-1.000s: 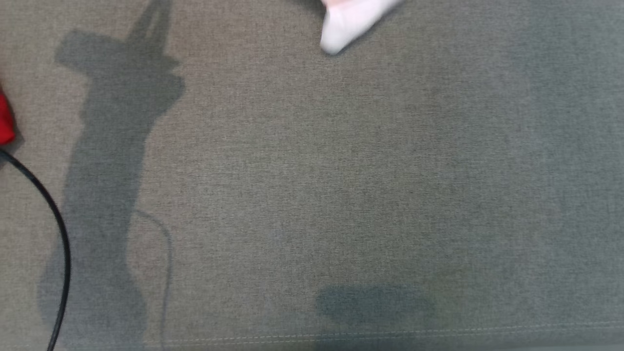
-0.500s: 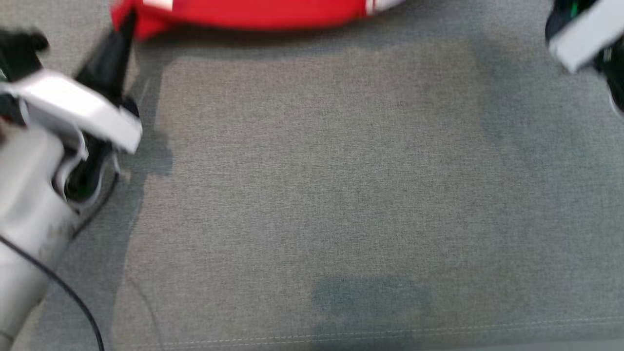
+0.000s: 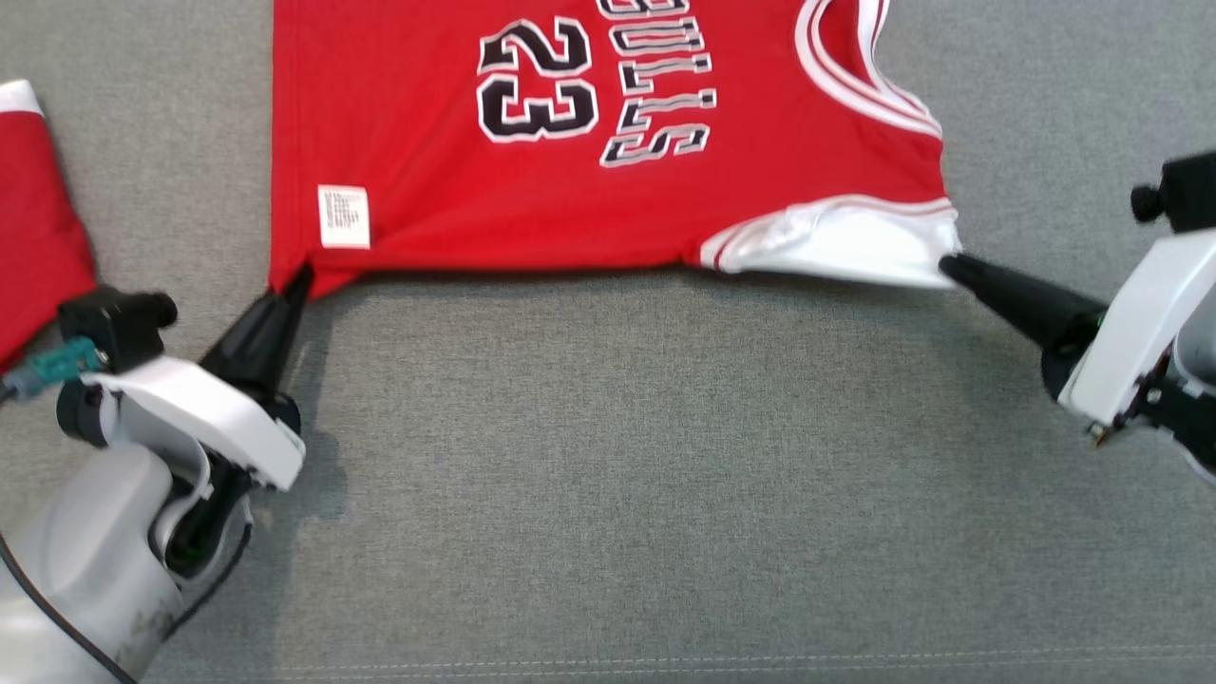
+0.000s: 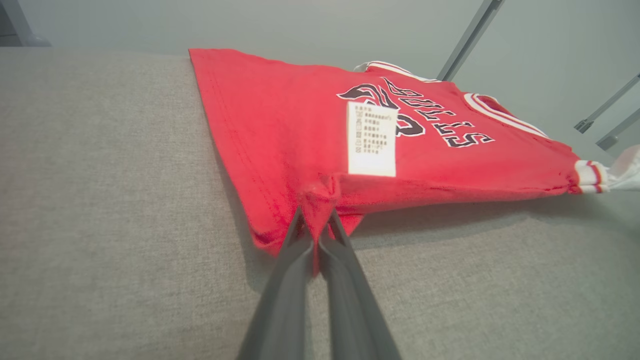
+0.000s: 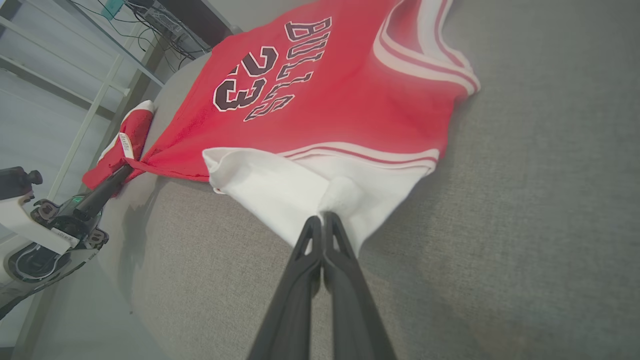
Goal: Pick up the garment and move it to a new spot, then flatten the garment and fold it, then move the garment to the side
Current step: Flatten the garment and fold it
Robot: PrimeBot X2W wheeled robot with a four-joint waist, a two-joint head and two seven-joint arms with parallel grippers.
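Grey woven upholstery [image 3: 617, 456] all across, with a stitched seam [image 3: 665, 660] running along the near edge. Just past that, the left fingers [image 3: 256, 337] come in from the near left and the right fingers [image 3: 1016, 299] from the right, both pointing at the garment. Both pairs are pressed tight together on cloth. The left ones pinch the red hem corner, which bunches up into a little knot between the tips in the left wrist view. The right ones pinch the white-trimmed corner [image 3: 855, 247] at the other end of the near edge.

The red jersey [image 3: 427, 190] is stretched between them. Its near edge is pulled fairly straight and sits a bit off the fabric, with a shadow under it, and the rest lies spread out flat farther back. There's a white care label [image 3: 343, 217] near the left corner, then the "23" [image 3: 537, 95] and BULLS lettering beyond it. Far side of the jersey runs out the top of the head view. Off to the left, well apart, is another red piece of clothing [image 3: 38, 237].
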